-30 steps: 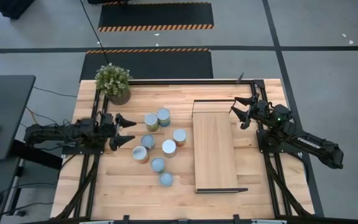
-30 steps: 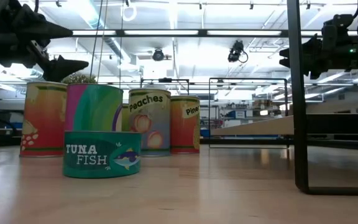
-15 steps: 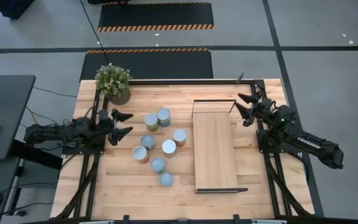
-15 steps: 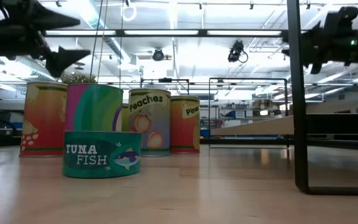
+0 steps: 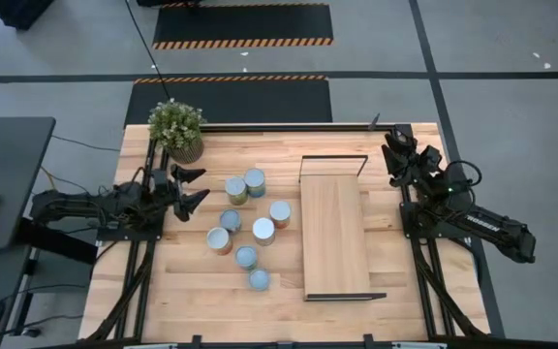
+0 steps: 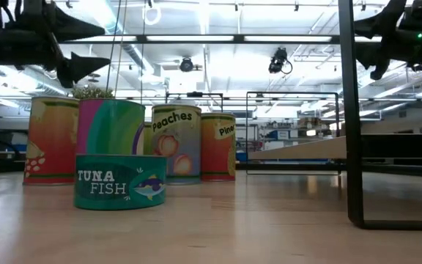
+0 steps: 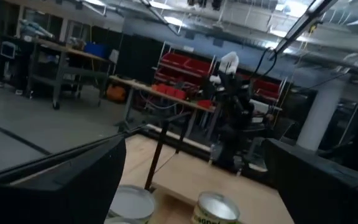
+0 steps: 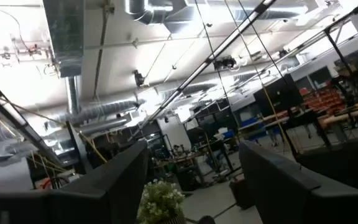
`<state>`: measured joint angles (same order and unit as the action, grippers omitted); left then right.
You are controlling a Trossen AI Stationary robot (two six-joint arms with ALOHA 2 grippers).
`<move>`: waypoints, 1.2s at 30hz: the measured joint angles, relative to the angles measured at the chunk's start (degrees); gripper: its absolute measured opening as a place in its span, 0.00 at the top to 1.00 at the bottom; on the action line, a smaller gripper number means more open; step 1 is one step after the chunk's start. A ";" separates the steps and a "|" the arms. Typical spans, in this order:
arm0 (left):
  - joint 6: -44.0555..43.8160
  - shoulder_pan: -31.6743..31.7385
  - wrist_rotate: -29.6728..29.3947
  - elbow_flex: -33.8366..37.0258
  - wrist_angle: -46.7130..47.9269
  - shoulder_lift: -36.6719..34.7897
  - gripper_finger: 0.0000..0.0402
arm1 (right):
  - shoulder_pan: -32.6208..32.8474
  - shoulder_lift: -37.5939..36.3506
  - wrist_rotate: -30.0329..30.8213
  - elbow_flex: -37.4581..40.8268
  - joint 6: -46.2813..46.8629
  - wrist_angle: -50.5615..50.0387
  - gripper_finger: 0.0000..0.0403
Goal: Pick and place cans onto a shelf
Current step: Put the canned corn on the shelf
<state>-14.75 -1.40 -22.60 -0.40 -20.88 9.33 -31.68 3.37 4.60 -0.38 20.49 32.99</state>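
Eight small cans [image 5: 248, 222] stand upright in a cluster on the wooden table, left of centre; in the low view a teal tuna can [image 6: 120, 181] stands in front of taller ones [image 6: 176, 142]. The shelf [image 5: 334, 231], a long light-wood board with black end frames, lies right of them. My left gripper [image 5: 196, 186] is open and empty, above the table just left of the cans, its fingers pointing at them. My right gripper [image 5: 395, 145] is open and empty, raised near the shelf's far right corner, tipped upward.
A potted plant [image 5: 176, 129] stands at the table's far left corner. Black frame rails run along the table's left [image 5: 141, 262] and right [image 5: 424, 271] sides. Bare tabletop lies near the front edge [image 5: 260, 315].
My right gripper has swung from over the shelf's far right end toward the table's far right corner, rising and tipping upward. My left gripper has drawn slightly back and toward the far edge, rising a little. Both stay open. The cans have not moved.
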 joint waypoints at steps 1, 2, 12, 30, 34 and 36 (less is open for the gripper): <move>0.06 0.01 -0.19 0.00 -0.33 1.01 0.04 | 0.00 0.17 -0.37 0.00 0.16 -0.02 0.35; 0.22 0.01 -0.30 0.00 -0.47 2.00 0.04 | 0.02 0.44 -1.53 0.00 0.15 0.05 0.35; 3.74 2.35 2.46 -5.72 0.38 15.29 0.04 | 0.04 6.77 -9.05 -3.48 -6.23 1.24 0.35; -6.80 -3.62 18.29 -33.16 48.67 31.12 0.04 | 7.98 20.42 -23.87 -4.50 -17.02 1.41 0.35; -16.92 -8.47 20.15 -38.90 60.28 33.43 0.04 | 10.85 20.14 -23.80 -4.50 -19.96 1.67 0.35; -22.85 -11.34 20.30 -40.98 65.06 34.62 0.04 | 11.99 20.34 -23.83 -4.50 -20.82 1.51 0.35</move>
<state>-37.60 -12.73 -2.30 -41.38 44.18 43.95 -19.69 23.71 -19.22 -4.89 -0.33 34.50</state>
